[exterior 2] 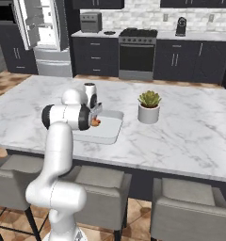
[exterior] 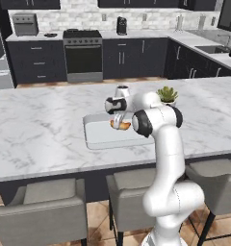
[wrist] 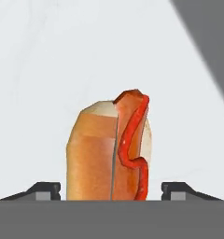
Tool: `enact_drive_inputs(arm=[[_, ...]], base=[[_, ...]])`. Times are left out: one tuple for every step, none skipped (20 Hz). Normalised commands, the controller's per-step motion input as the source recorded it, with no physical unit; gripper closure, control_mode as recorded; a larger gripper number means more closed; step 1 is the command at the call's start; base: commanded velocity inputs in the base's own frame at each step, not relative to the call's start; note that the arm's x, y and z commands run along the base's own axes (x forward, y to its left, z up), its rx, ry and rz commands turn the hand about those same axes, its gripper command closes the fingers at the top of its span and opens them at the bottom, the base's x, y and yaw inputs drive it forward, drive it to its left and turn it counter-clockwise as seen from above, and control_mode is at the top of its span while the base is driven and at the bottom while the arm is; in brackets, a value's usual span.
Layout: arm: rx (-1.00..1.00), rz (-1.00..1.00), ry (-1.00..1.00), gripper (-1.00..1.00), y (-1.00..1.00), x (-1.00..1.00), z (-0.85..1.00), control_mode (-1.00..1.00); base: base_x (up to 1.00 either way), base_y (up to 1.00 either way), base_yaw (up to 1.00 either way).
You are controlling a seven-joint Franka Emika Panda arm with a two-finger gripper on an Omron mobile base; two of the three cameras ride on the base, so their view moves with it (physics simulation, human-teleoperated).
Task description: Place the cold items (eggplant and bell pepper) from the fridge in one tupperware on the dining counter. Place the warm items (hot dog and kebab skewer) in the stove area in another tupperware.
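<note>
A hot dog point(wrist: 109, 154) in a bun with a red squiggle of sauce lies in a shallow white tupperware point(exterior: 100, 139) on the marble dining counter point(exterior: 35, 129). My gripper point(wrist: 111, 190) points down right over it and is open, with a small gap between each fingertip and the bun. From the base cameras the hot dog point(exterior: 120, 125) point(exterior 2: 95, 122) shows just under the gripper point(exterior: 119, 120) point(exterior 2: 95, 116), inside the tupperware point(exterior 2: 110, 132). The eggplant, bell pepper and kebab skewer are out of view.
A potted plant point(exterior: 167, 94) point(exterior 2: 149, 106) stands on the counter to the right of the tupperware. Grey stools point(exterior: 40, 206) line the near edge. The stove point(exterior: 83, 53) sits on the far wall, and the fridge point(exterior 2: 39, 28) stands open at the far left.
</note>
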Motion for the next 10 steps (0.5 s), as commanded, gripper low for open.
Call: enact_drive_inputs(arm=[[0.00,0.00,-0.18,-1.00,0.00,-0.42,0.00,-1.00],[0.00,0.00,-0.27,-1.00,0.00,-0.57,0.03,-1.00],[0.00,0.00,-0.33,-1.00,0.00,-0.71,0.10,-1.00],[0.00,0.00,-0.37,-1.00,0.00,-0.79,0.18,-1.00],[0.00,0.00,-0.35,-1.00,0.00,-0.83,0.26,-1.00],[0.00,0.00,-0.37,-1.00,0.00,-0.89,0.33,-1.00],[0.00,0.00,-0.37,-1.00,0.00,-0.92,0.32,-1.00],[0.00,0.00,-0.37,-1.00,0.00,-0.96,0.35,-1.00],[0.00,0.00,-0.37,-1.00,0.00,-0.99,0.39,-1.00],[0.00,0.00,-0.39,-1.00,0.00,-1.00,0.41,-1.00]], base=[[0.00,0.00,0.00],[0.00,0.00,0.00],[0.00,0.00,0.00],[0.00,0.00,0.00],[0.00,0.00,0.00],[0.00,0.00,0.00],[0.00,0.00,0.00],[0.00,0.00,0.00],[0.00,0.00,0.00],[0.00,0.00,0.00]])
